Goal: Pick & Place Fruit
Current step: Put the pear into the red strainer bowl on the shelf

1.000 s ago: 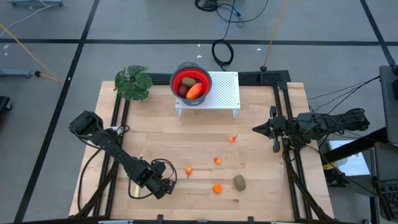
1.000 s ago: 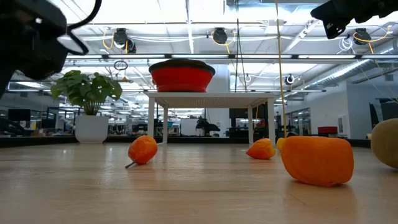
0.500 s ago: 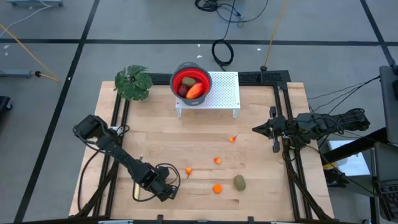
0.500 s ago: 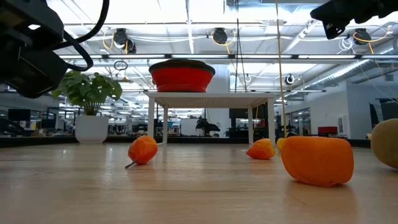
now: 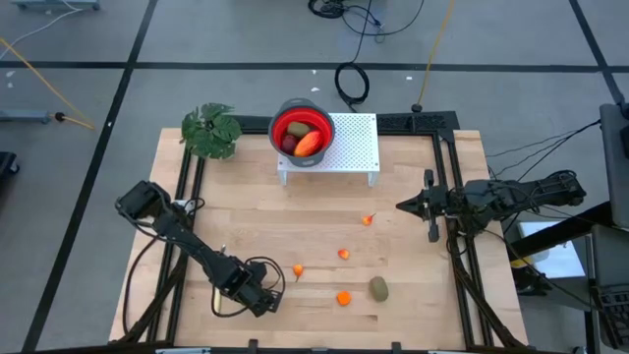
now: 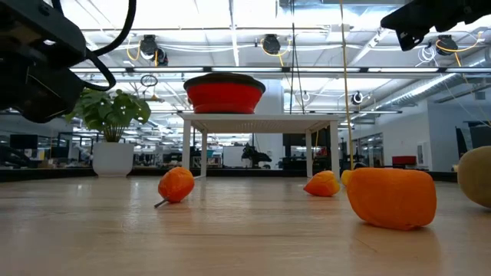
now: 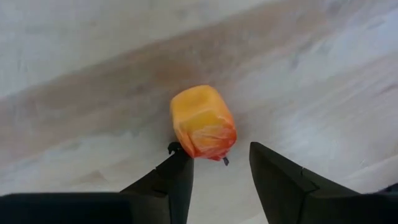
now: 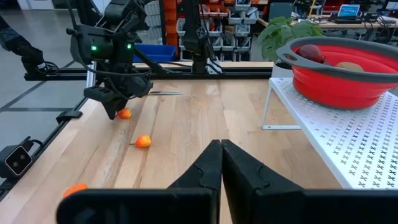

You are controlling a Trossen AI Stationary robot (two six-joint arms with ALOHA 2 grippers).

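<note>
A pale wooden worktop [image 5: 295,226] is sitting in an open lab hall with ceiling lights and shelving showing beyond it. At its far edge a white perforated stand [image 5: 352,147] is carrying a red bowl [image 5: 302,130], which is already holding several fruit pieces.

The left tool [image 5: 267,295] is hanging low over the near-left part of the worktop. Its fingers are standing apart, and in the left wrist view a small orange fruit [image 7: 203,122] is lying just beyond the fingertips, facing the gap between them. One finger [image 7: 172,177] is sitting right against the fruit's edge and the other [image 7: 273,177] is standing clear of it. The fruit is blocky and slightly elongated, with its long axis tilted across the gap. From above it is hidden under the left tool, so I cannot place it there exactly.

The grasp seems to turn on this offset, since the fruit is lying forward of the fingers rather than between them.

The right tool [image 5: 401,206] is waiting near the right edge with its fingers pressed together and nothing in them. The left arm is clearly the nearer one.
</note>
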